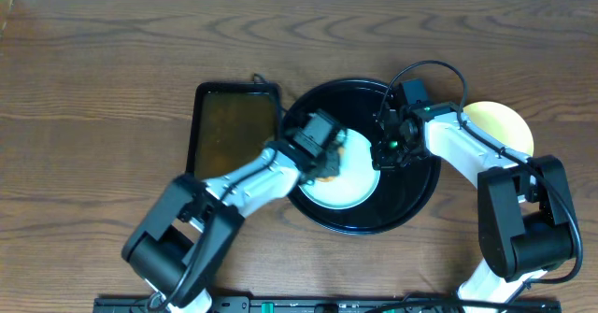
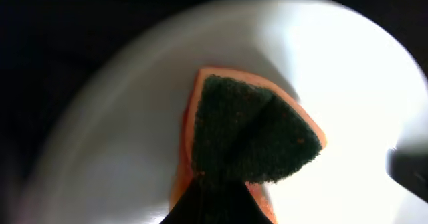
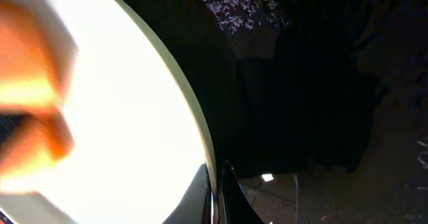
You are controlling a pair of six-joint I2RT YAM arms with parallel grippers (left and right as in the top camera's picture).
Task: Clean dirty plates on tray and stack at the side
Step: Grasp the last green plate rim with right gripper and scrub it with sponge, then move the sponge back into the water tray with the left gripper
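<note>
A pale mint-blue plate (image 1: 344, 184) lies in the round black tray (image 1: 416, 196). My left gripper (image 1: 327, 163) is shut on an orange sponge with a dark green scrub face (image 2: 251, 134) and presses it on the plate (image 2: 120, 150). My right gripper (image 1: 381, 156) is shut on the plate's right rim (image 3: 200, 127), one finger on each side of it. The sponge shows as an orange blur in the right wrist view (image 3: 30, 110). A pale yellow plate (image 1: 505, 126) lies on the table to the right of the tray.
A rectangular black pan (image 1: 234, 126) with brownish water stands just left of the tray. The tray floor (image 3: 321, 83) is glossy and dark.
</note>
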